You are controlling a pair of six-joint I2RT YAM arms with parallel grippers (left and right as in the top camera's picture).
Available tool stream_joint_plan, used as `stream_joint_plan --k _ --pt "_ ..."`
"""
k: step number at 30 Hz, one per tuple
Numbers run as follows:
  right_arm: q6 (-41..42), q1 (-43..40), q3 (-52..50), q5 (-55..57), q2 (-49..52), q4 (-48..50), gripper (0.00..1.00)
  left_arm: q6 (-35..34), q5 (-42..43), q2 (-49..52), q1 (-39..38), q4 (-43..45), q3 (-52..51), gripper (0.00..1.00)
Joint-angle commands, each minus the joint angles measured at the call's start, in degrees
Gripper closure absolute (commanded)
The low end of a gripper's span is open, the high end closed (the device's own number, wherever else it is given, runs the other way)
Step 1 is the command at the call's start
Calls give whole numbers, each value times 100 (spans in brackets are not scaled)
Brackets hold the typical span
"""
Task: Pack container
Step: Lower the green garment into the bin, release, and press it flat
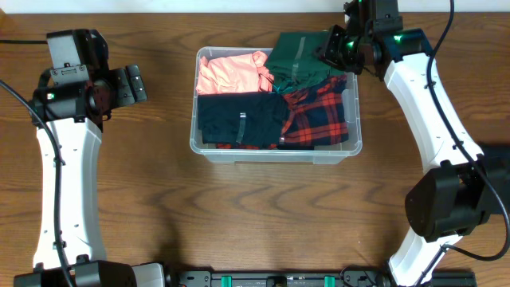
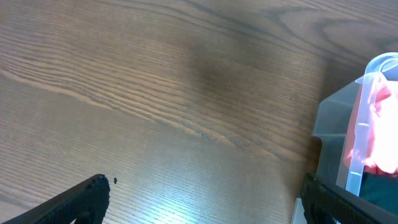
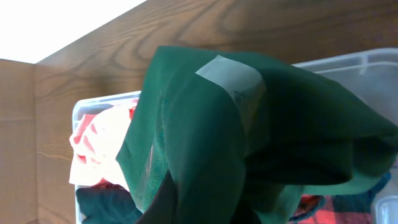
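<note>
The clear plastic container [image 1: 199, 142] stands mid-table and holds a pink garment [image 1: 231, 73], a dark navy garment [image 1: 237, 119] and a red plaid garment [image 1: 320, 115]. My right gripper [image 1: 335, 48] is shut on a dark green garment [image 1: 299, 57] and holds it over the container's far right corner. In the right wrist view the green garment [image 3: 249, 130] covers the middle of the frame and partly hides the fingers. My left gripper [image 1: 134, 84] is open and empty over bare table left of the container; its fingers [image 2: 202, 202] frame the wood, with the container's corner [image 2: 364, 124] at the right.
The wooden table [image 1: 119, 207] surrounds the container. The table's back edge and a white wall lie just behind the right gripper. Black rail hardware [image 1: 279, 279] runs along the front edge.
</note>
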Motion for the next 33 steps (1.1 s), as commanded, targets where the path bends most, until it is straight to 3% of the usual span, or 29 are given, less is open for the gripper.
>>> stream_joint_plan --k 1,2,3,5,17,21,26,33 --pt "-238 33 -4 20 -136 -66 71 -50 -22 48 22 -15 -15 2" --pt "-376 31 -4 63 -138 -125 48 -50 -22 48 22 -15 -15 2" --pt "-415 31 -2 157 -138 -205 39 -50 -22 48 22 -15 -15 2" --pt "-459 31 -2 382 -151 -387 34 -50 -22 48 22 -15 -15 2" --pt "-1274 9 9 1832 -1198 -505 32 -50 -22 48 22 -15 -15 2" --pt "-1574 24 7 1814 -1320 -214 45 -50 -22 48 22 -15 -15 2" --pt "-1792 208 7 1755 -927 9 99 -50 -22 48 22 -15 -15 2" --pt "-2070 566 7 1679 -103 267 99 -50 -22 48 22 -15 -15 2"
